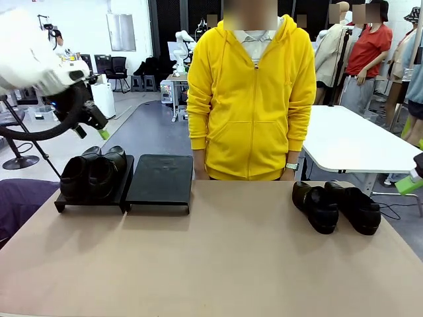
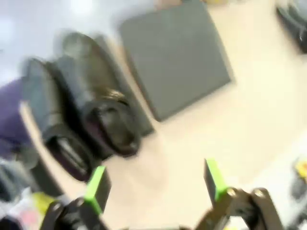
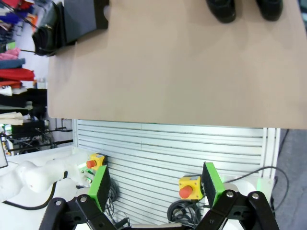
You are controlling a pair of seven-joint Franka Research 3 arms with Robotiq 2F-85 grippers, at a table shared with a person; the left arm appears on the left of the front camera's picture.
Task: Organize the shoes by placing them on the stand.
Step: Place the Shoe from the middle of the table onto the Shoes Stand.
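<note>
Hovering above two shoes (image 2: 86,120) with fingers spread and empty, the left end effector (image 2: 156,182) looks down on them paired side by side on the stand's (image 1: 92,203) left panel, heels apparently nearest it, long axes running away. The bare panel (image 2: 175,57) beside them likely awaits the other pair (image 3: 220,8), on the worktop (image 3: 182,72) far ahead of the spread, empty right end effector (image 3: 156,184).

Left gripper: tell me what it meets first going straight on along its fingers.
Probably the bare tabletop just in front of the stand, beside the shoes on it; the left gripper is open, blur leaves depth unclear.
</note>
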